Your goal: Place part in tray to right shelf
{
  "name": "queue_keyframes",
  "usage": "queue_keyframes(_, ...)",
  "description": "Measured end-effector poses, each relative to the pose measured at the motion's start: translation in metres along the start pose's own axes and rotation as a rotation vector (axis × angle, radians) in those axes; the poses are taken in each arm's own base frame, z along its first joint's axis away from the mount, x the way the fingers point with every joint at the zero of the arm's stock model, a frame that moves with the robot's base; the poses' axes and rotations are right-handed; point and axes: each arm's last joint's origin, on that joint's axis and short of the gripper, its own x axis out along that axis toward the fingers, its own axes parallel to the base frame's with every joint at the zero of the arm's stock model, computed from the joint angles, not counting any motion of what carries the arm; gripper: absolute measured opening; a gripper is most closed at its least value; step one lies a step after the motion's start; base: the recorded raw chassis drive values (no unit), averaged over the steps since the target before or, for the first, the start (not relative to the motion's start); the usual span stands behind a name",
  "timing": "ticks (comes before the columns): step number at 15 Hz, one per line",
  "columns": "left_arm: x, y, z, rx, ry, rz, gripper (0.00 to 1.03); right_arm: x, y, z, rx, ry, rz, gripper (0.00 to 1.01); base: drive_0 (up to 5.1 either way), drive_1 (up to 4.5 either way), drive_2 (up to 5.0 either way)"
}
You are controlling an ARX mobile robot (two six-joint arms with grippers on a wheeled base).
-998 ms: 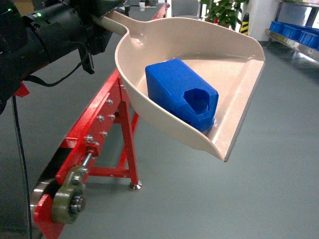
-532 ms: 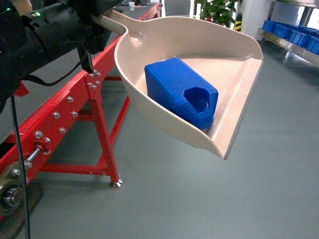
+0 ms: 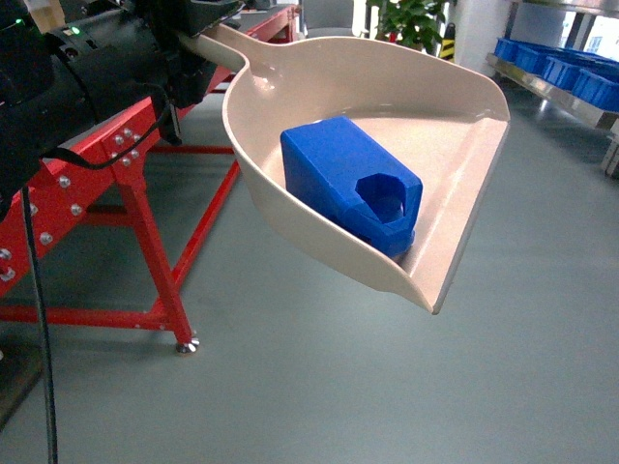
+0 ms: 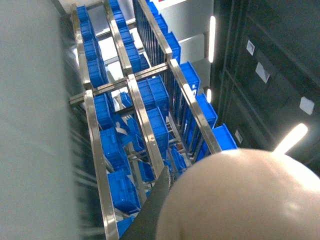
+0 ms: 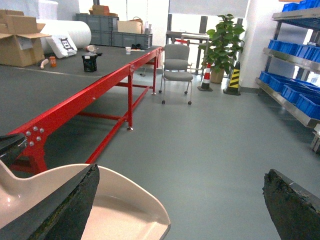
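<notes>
A red-framed conveyor [image 3: 126,184] fills the left side of the head view, running back toward the upper centre, and the steel shelf [image 3: 556,82] with its blue crates [image 3: 571,68] sits small in the upper right corner. In front of these, the beige tray [image 3: 290,87] spans the middle of the frame, held off the grey floor with its flat open edge slanting down to the lower right. Its long handle runs to the upper left and disappears into the black left gripper [image 3: 189,43], which is clamped around it. The blue part [image 3: 338,179] lies on its side on the tray floor, centre frame, its handle hole facing lower right, near the open edge. In the right wrist view the right gripper [image 5: 180,200] has its jaws spread wide at the bottom corners, holding nothing, with the tray's rim just beside the left finger [image 5: 65,205].
</notes>
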Motion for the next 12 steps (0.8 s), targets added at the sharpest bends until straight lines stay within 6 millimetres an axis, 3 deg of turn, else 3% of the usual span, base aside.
queue_keyframes(6, -0.0003, 0.0001, 0.0006, 0.0, -0.002, 0.0, 0.12, -0.0001, 0.0, 0.0002, 0.0, -0.001, 0.0, 0.98, 4.9, -3.15, -1.7)
queue_keyframes(10, 0.0022, -0.0017, -0.0052, -0.003, 0.015, -0.01, 0.12, 0.0004, -0.0019, 0.0, 0.0, 0.0, -0.015, 0.98, 3.1, -2.6, -0.6)
queue_keyframes(12, 0.0008, -0.001, -0.0024, 0.0, 0.007, -0.008, 0.12, -0.001, -0.0012, 0.0019, 0.003, -0.009, -0.005, 0.98, 0.2, 4.53, -4.0)
